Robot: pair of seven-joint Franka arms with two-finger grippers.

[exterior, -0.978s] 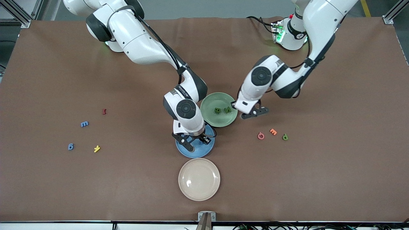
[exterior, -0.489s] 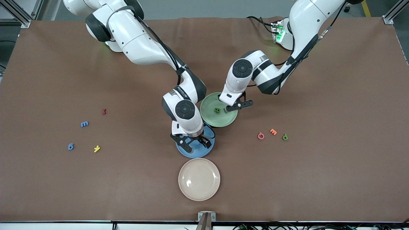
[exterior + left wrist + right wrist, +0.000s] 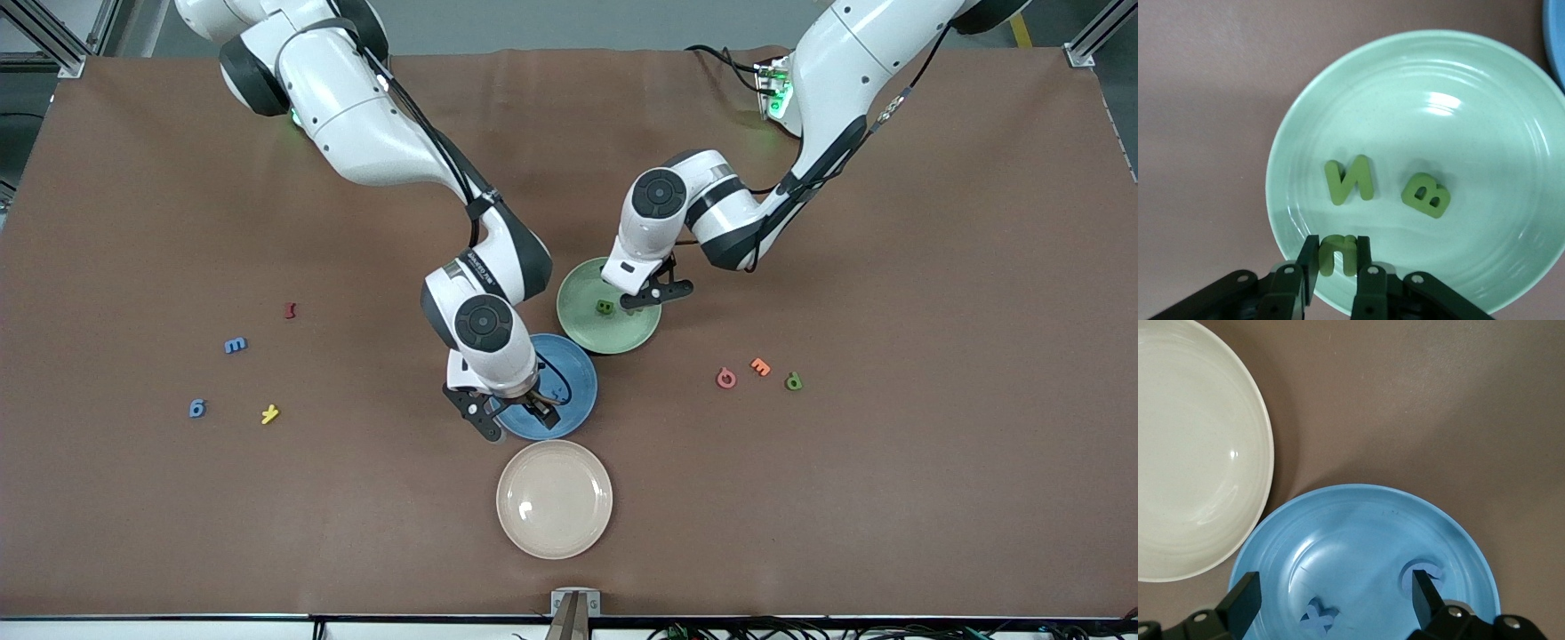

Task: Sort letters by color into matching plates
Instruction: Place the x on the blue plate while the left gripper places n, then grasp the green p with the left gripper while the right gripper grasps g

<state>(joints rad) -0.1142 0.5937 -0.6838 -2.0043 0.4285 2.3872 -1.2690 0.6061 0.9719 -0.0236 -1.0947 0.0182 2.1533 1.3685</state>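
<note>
Nearest the front camera: cream plate (image 3: pixel 554 499), bare, not part of the sort.

Just farther: blue plate (image 3: pixel 551 388) with 2 blue letters inside, an x (image 3: pixel 1319 617) and a rounder one (image 3: pixel 1421 577). Right gripper (image 3: pixel 507 416) over that plate's rim toward the right arm's end, fingers spread wide, nothing between them.

On the cloth toward the right arm's end: blue 6-like letter (image 3: pixel 197 408), yellow letter (image 3: pixel 269 413), blue m (image 3: pixel 235 345), dark red letter (image 3: pixel 289 310). Toward the left arm's end: pink letter (image 3: pixel 725 379), orange letter (image 3: pixel 760 365), green letter (image 3: pixel 794 381).

Farther again: green plate (image 3: pixel 589 331) holding 2 green letters, an N (image 3: pixel 1350 179) and a B (image 3: pixel 1426 195). Left gripper (image 3: pixel 1337 267) over this plate, pinched narrow on a 3rd green letter (image 3: pixel 1337 252), an n or u shape, gripped across its 2 legs.

Letters probably light, soft, slightly squashy foam, hardly slippery; a gentle pinch across opposite flat edges should do. Thin and low on cloth, so fingertips likely need to reach right down.
</note>
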